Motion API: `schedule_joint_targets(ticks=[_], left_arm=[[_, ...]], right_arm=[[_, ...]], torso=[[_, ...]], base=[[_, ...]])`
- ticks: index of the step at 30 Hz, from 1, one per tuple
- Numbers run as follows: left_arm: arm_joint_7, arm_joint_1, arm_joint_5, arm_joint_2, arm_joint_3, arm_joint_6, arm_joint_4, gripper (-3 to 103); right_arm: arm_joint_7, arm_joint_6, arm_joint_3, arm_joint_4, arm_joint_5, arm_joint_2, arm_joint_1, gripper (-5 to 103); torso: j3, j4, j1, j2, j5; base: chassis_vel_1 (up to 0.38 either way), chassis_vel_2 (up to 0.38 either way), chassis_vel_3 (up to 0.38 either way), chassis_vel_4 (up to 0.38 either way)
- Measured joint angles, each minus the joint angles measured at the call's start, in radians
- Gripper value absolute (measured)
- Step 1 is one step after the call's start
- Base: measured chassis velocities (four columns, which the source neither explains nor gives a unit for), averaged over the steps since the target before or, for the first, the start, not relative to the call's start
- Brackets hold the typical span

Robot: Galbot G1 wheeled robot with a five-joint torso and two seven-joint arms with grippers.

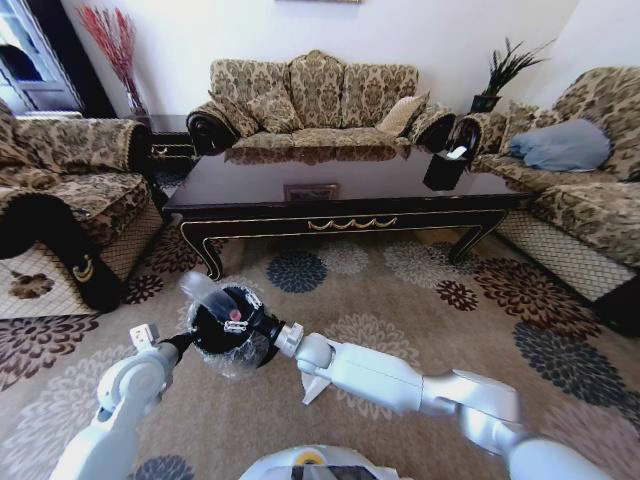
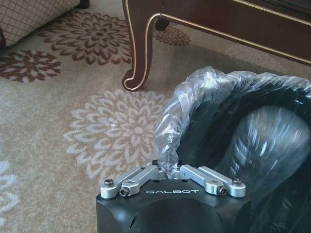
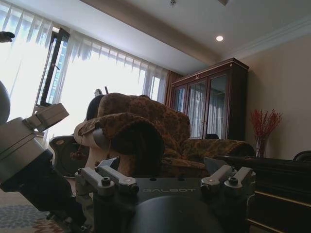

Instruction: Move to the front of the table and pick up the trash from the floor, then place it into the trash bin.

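Both arms meet at the trash bin (image 1: 228,325): left gripper (image 2: 171,171) clamped on its plastic liner, right gripper (image 1: 252,322) above it, spread open. Judging release stage; next, withdraw.

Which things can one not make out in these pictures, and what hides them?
- Inside of the trash bin: in the head view the right gripper covers its mouth; in the left wrist view it is dark, with a blurred clear shape across it.
- Left gripper fingertips: crinkled bag hides them in the left wrist view.
- Table: far legs hidden by its own top.
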Motion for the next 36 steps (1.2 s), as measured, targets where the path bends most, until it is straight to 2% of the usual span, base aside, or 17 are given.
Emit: schedule_joint_targets(ticks=[2, 4, 5, 9, 10, 15, 19, 21, 23, 25, 26, 29, 31, 32, 35, 36], left_arm=[[0.000, 0.002, 0.000, 0.002, -0.002, 0.000, -0.001, 2], [0.000, 0.007, 0.000, 0.004, -0.008, 0.000, -0.006, 2], [0.000, 0.007, 0.000, 0.004, -0.008, 0.000, -0.006, 2], [-0.002, 0.020, -0.005, 0.012, -0.030, 0.000, -0.020, 2], [-0.002, 0.020, -0.005, 0.012, -0.030, 0.000, -0.020, 2], [-0.013, 0.032, -0.043, 0.019, -0.080, 0.000, -0.049, 2], [-0.015, 0.038, -0.051, 0.006, -0.098, 0.000, -0.065, 2], [-0.017, 0.036, -0.051, 0.005, -0.098, -0.001, -0.068, 2], [-0.017, 0.036, -0.051, 0.006, -0.098, -0.001, -0.069, 2], [-0.018, 0.038, -0.046, 0.018, -0.098, -0.001, -0.077, 2], [-0.018, 0.038, -0.044, 0.024, -0.095, -0.001, -0.080, 2], [-0.018, 0.038, -0.042, 0.031, -0.091, -0.001, -0.082, 2], [-0.015, 0.038, -0.037, 0.042, -0.084, -0.001, -0.083, 2], [-0.015, 0.038, -0.037, 0.042, -0.084, -0.001, -0.083, 2], [-0.014, 0.045, -0.033, 0.045, -0.090, -0.001, -0.093, 2], [-0.014, 0.045, -0.033, 0.045, -0.090, -0.001, -0.093, 2]], right_arm=[[0.002, -0.001, 0.007, 0.016, 0.000, -0.020, -0.001, 99], [0.010, -0.008, 0.034, 0.054, 0.003, -0.068, -0.007, 100], [0.010, -0.008, 0.034, 0.054, 0.003, -0.068, -0.007, 100], [0.042, -0.046, 0.121, 0.108, 0.007, -0.179, -0.032, 100], [0.042, -0.046, 0.121, 0.108, 0.007, -0.179, -0.032, 100], [0.100, -0.111, 0.244, 0.130, 0.008, -0.278, -0.107, 100], [0.137, -0.150, 0.307, 0.135, 0.016, -0.308, -0.164, 100], [0.211, -0.230, 0.371, 0.147, 0.028, -0.338, -0.229, 100], [0.235, -0.257, 0.381, 0.150, 0.032, -0.346, -0.243, 100], [0.316, -0.360, 0.416, 0.159, 0.048, -0.377, -0.299, 100], [0.323, -0.394, 0.436, 0.168, 0.062, -0.397, -0.336, 100], [0.307, -0.425, 0.460, 0.187, 0.090, -0.423, -0.387, 100], [0.212, -0.444, 0.479, 0.212, 0.119, -0.468, -0.456, 100], [0.212, -0.444, 0.479, 0.212, 0.119, -0.468, -0.456, 100], [0.008, -0.360, 0.448, 0.145, 0.029, -0.483, -0.451, 100], [0.008, -0.360, 0.448, 0.145, 0.029, -0.483, -0.451, 100]], torso=[[0.000, -0.0001, 0.000, 0.000, 0.0000], [0.000, 0.0001, 0.000, 0.000, 0.0002], [0.000, 0.0001, 0.000, 0.000, 0.0002], [0.000, -0.0003, 0.000, 0.000, 0.0001], [0.000, -0.0003, 0.000, 0.000, 0.0001], [0.000, -0.0001, 0.000, 0.000, 0.0002], [0.000, 0.0001, 0.000, 0.000, 0.0003], [0.000, -0.0001, 0.000, 0.000, 0.0001], [0.000, -0.0003, 0.000, 0.000, 0.0001], [0.000, 0.0000, 0.000, 0.000, 0.0003], [0.000, 0.0000, 0.000, 0.000, 0.0004], [0.000, 0.0000, 0.000, 0.000, 0.0004], [0.000, -0.0009, 0.000, 0.000, 0.0000], [0.000, -0.0009, 0.000, 0.000, 0.0000], [0.000, -0.0001, 0.000, 0.000, 0.0001], [0.000, -0.0001, 0.000, 0.000, 0.0001]], base=[[0.000, 0.000, 0.000, 0.000], [0.000, 0.000, 0.000, 0.000], [0.000, 0.000, 0.000, 0.000], [0.000, 0.000, 0.000, 0.000], [0.000, 0.000, 0.000, 0.000], [0.000, 0.000, 0.000, 0.000], [0.000, 0.000, 0.000, 0.000], [0.000, 0.000, 0.000, 0.000], [0.000, 0.000, 0.000, 0.000], [0.000, 0.000, 0.000, 0.000], [0.000, 0.000, 0.000, 0.000], [0.000, 0.000, 0.000, 0.000], [0.000, 0.000, 0.000, 0.000], [0.000, 0.000, 0.000, 0.000], [0.000, 0.000, 0.000, 0.000], [0.000, 0.000, 0.000, 0.000]])
